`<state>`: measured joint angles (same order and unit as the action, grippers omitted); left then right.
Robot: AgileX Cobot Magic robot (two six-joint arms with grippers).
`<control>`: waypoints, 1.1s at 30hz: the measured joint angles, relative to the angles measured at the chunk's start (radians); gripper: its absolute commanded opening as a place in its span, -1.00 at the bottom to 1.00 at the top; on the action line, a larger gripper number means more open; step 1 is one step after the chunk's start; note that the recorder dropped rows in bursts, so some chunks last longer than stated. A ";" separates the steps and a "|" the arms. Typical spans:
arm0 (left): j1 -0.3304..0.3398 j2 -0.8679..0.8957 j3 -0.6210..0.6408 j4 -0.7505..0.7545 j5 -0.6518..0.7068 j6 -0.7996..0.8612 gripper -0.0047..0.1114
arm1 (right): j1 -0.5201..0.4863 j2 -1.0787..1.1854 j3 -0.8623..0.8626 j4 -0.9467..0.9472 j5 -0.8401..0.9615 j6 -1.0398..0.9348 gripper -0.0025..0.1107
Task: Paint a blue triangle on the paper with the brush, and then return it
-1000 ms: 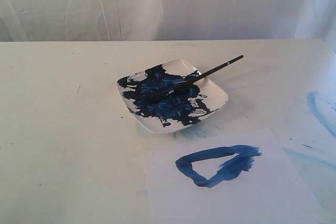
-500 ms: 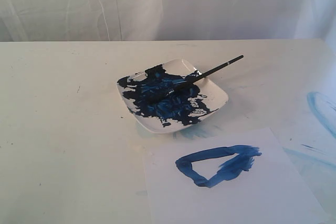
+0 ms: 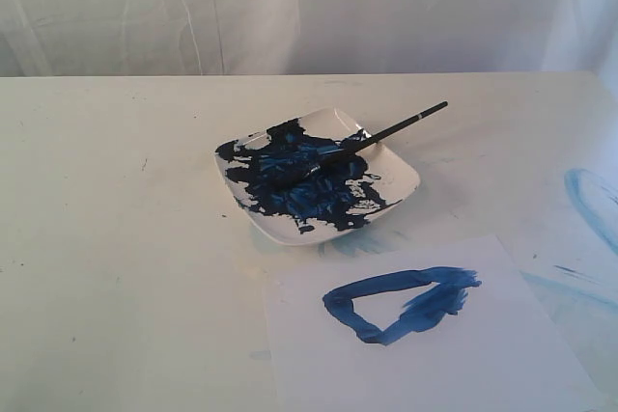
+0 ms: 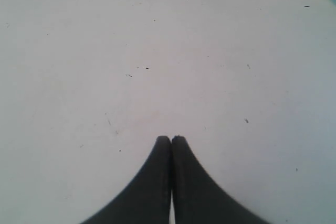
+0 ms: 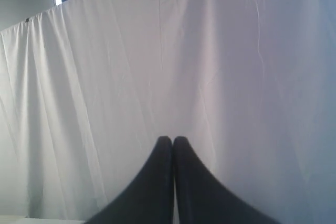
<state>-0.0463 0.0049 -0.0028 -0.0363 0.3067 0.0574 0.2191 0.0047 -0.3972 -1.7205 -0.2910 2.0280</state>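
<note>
The blue triangle point(image 3: 398, 302) was finished on the paper point(image 3: 502, 354), the brush point(image 3: 406, 123) laid in the dish point(image 3: 401, 180), left gripper point(image 4: 171, 139) and right gripper point(image 5: 172, 139) closed, empty.

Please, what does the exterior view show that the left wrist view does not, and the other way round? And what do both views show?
Only the exterior view: the brush lying across the dish with its bristles in the blue paint, the paper with the blue triangle on it, and a white curtain behind.
Only the left wrist view: the left gripper, jaws pressed together, holding nothing.
Both: the off-white table, and the dish, though the wrist view catches only a sliver of its rim.
</note>
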 measured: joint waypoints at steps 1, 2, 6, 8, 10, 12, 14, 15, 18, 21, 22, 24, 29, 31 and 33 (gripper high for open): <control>0.000 0.000 0.000 0.000 0.000 0.000 -0.92 | 0.000 0.000 0.000 0.018 0.000 0.004 -0.96; 0.000 0.000 0.000 0.000 0.000 0.000 -0.92 | 0.000 0.000 0.000 0.042 0.000 0.009 -0.96; 0.000 0.000 0.000 0.000 0.000 0.000 -0.92 | 0.000 0.000 0.000 0.132 -0.002 0.013 -0.96; 0.000 0.000 0.000 0.000 0.000 0.000 -0.92 | 0.000 0.000 0.000 0.148 0.003 0.015 -0.96; 0.000 0.000 0.000 0.000 0.000 0.000 -0.92 | 0.000 0.000 0.000 0.083 0.008 0.040 -0.96; 0.000 0.000 0.000 0.000 0.000 0.000 -0.92 | 0.000 0.000 0.003 0.032 0.008 0.050 -0.96; 0.000 0.000 0.000 0.000 0.000 0.000 -0.92 | 0.000 0.000 0.022 0.009 0.010 0.056 -0.96; 0.000 0.000 0.000 0.000 0.000 0.000 -0.92 | 0.000 0.000 0.031 0.004 0.016 0.056 -0.96; 0.000 0.000 0.000 0.000 0.000 0.000 -0.92 | 0.000 0.000 0.070 0.069 0.042 0.058 -0.96; 0.000 0.000 0.000 0.000 0.000 0.000 -0.92 | 0.000 0.000 0.103 0.357 0.067 0.062 -0.96; 0.000 0.000 0.000 0.000 0.000 0.000 -0.92 | 0.000 0.000 0.115 0.502 0.078 0.064 -0.96; 0.000 0.000 0.000 0.000 0.000 0.000 -0.92 | 0.000 0.000 0.140 0.699 0.099 0.071 -0.96; 0.000 0.000 0.000 0.000 0.000 0.000 -0.92 | 0.000 0.000 0.163 0.887 0.113 0.073 -0.96; 0.000 0.000 0.000 0.000 0.000 0.000 -0.92 | 0.000 0.000 0.166 0.901 0.117 0.073 -0.96; 0.000 0.000 0.000 0.000 0.000 0.000 -0.92 | 0.000 0.000 0.181 0.912 0.122 0.073 -0.96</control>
<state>-0.0463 0.0049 -0.0028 -0.0363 0.3067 0.0574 0.2191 0.0047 -0.2161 -0.8086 -0.1689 2.1015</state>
